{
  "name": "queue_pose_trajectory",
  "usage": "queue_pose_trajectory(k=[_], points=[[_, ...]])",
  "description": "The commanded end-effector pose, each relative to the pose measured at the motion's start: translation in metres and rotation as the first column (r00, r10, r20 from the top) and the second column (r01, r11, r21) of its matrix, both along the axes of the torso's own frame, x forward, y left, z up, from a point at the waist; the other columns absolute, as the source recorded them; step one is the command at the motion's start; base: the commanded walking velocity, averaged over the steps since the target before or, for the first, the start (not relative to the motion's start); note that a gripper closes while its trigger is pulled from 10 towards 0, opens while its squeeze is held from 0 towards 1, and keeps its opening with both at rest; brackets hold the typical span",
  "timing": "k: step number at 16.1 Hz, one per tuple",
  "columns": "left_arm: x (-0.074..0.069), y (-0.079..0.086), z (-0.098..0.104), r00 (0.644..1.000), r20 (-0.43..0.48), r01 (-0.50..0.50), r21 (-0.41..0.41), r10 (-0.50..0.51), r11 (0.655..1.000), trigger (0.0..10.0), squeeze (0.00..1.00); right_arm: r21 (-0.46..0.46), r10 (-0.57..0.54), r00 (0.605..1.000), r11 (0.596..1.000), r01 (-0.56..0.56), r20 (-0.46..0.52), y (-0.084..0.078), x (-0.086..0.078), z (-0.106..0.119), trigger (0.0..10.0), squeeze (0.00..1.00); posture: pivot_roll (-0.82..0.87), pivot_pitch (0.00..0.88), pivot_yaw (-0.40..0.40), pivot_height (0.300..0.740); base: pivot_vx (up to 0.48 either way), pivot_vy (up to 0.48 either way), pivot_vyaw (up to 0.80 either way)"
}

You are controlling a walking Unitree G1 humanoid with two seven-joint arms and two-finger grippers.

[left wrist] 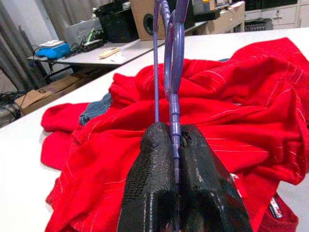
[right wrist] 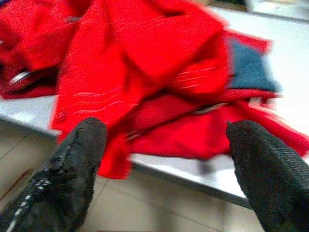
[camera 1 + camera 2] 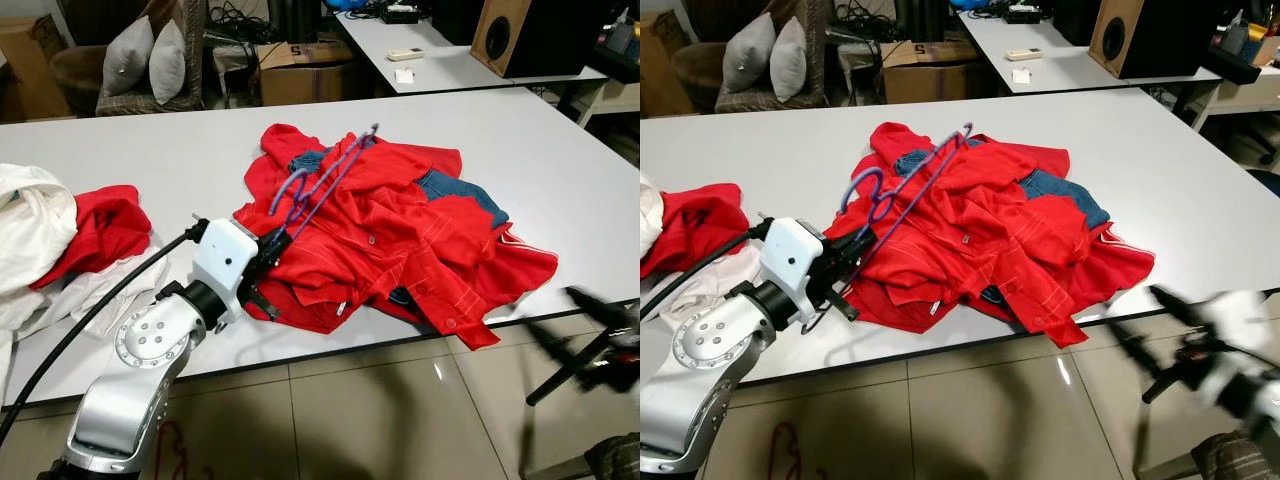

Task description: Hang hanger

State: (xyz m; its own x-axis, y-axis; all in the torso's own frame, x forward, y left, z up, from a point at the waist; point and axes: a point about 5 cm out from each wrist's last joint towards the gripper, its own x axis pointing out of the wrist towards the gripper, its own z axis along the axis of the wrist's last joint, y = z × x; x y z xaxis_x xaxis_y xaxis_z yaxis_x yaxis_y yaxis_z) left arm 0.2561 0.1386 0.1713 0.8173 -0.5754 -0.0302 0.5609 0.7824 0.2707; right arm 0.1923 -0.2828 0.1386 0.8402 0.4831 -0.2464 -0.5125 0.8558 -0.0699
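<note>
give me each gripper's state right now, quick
left gripper: shut on the purple hanger above the red clothes.
right gripper: open, holding nothing, off the table edge.

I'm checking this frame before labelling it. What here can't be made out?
- Right gripper: motion-blurred in both eye views.
- Purple hanger: its top is cut off by the left wrist view's edge.
- Blue garment: mostly buried under the red shirts.
- White cloth: cut off at the eye view's left edge.
</note>
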Motion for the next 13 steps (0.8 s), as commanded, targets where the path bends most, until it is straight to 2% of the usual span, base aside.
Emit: queue_pose_trajectory(k=[1,2,3,4,5,6,7,10,13], points=[[0.001,-0.004,0.001,1.000,0.006,0.018,0.006,-0.018,1.000,10.0,0.00,-0.057,0.087,0.996,0.995,-0.086,0.015,0.015,0.009,0.003,10.0,1.00,-0.03,0.033,0.031,0.740,0.000,0.000,0.00],[0.002,-0.006,0.001,1.000,0.008,0.021,0.005,-0.021,1.000,10.0,0.00,-0.115,0.141,0.990,0.983,-0.140,0.006,0.025,0.015,0.000,10.0,1.00,-0.03,0.033,0.030,0.740,0.000,0.000,0.00],[0.002,-0.006,0.001,1.000,0.008,0.023,0.004,-0.023,1.000,10.0,0.00,-0.152,0.141,0.990,0.979,-0.138,0.004,0.027,0.020,-0.003,10.0,0.67,-0.03,0.035,0.028,0.740,0.000,0.000,0.00],[0.001,-0.007,0.001,1.000,0.007,0.026,0.004,-0.026,1.000,10.0,0.00,-0.191,0.124,0.992,0.974,-0.121,0.004,0.029,0.028,-0.007,10.0,0.00,-0.03,0.035,0.025,0.740,0.000,0.000,0.00],[0.000,-0.007,0.000,1.000,0.006,0.026,0.005,-0.026,1.000,10.0,0.00,-0.224,0.122,0.993,0.968,-0.117,0.008,0.031,0.033,-0.010,10.0,0.00,-0.03,0.035,0.025,0.740,0.000,0.000,0.00],[-0.001,-0.007,-0.001,1.000,0.003,0.026,0.007,-0.026,1.000,10.0,0.00,-0.283,0.178,0.984,0.944,-0.171,-0.003,0.038,0.037,-0.015,10.0,0.00,-0.03,0.037,0.018,0.740,0.000,0.000,0.00],[-0.001,-0.006,-0.001,1.000,0.004,0.024,0.008,-0.024,1.000,10.0,0.00,-0.305,0.240,0.971,0.923,-0.235,-0.021,0.046,0.037,-0.019,10.0,0.00,-0.03,0.037,0.015,0.740,0.000,0.000,0.00],[-0.002,-0.006,0.000,1.000,0.006,0.014,0.006,-0.014,1.000,10.0,0.00,-0.294,0.331,0.944,0.902,-0.316,-0.001,0.059,0.040,-0.016,10.0,0.00,-0.01,0.038,0.004,0.740,0.000,0.000,0.00],[-0.004,-0.002,0.000,1.000,0.007,0.003,0.011,-0.003,1.000,10.0,0.00,-0.383,0.392,0.919,0.844,-0.375,-0.036,0.058,0.033,-0.017,10.0,0.00,0.00,0.040,-0.003,0.740,0.000,0.000,0.00]])
